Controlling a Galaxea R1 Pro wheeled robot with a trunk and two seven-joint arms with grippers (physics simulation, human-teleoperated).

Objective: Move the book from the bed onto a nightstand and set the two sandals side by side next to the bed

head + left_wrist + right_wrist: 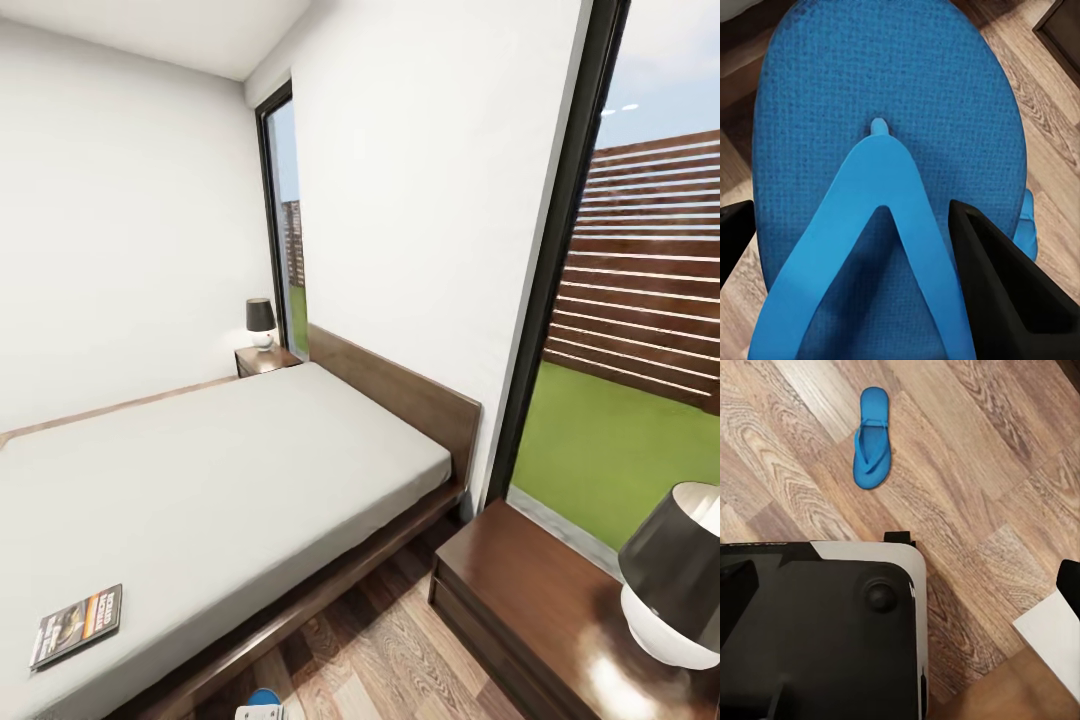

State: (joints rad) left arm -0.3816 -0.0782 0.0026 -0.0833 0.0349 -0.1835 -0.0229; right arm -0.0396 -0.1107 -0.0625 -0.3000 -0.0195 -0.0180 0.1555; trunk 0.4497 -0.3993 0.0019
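The book (76, 626), dark with an orange band, lies flat on the near corner of the grey bed (230, 470). One blue sandal (885, 112) is held in my left gripper (855, 206). The gripper is closed on it, and its black fingers (1005, 292) are held apart by the sandal. A sliver of that sandal (263, 699) shows above the floor by the bed frame. A second blue sandal (871, 437) lies alone on the wood floor, beyond my open right gripper (900, 585), which holds nothing. One nightstand (560, 610) stands close at the right, another nightstand (265, 360) at the bed's far side.
A black-shaded lamp (668, 575) stands on the near nightstand and a smaller lamp (260, 322) on the far one. A tall dark-framed window (560, 250) runs behind the near nightstand. The robot's black base (817, 630) covers the floor under my right gripper.
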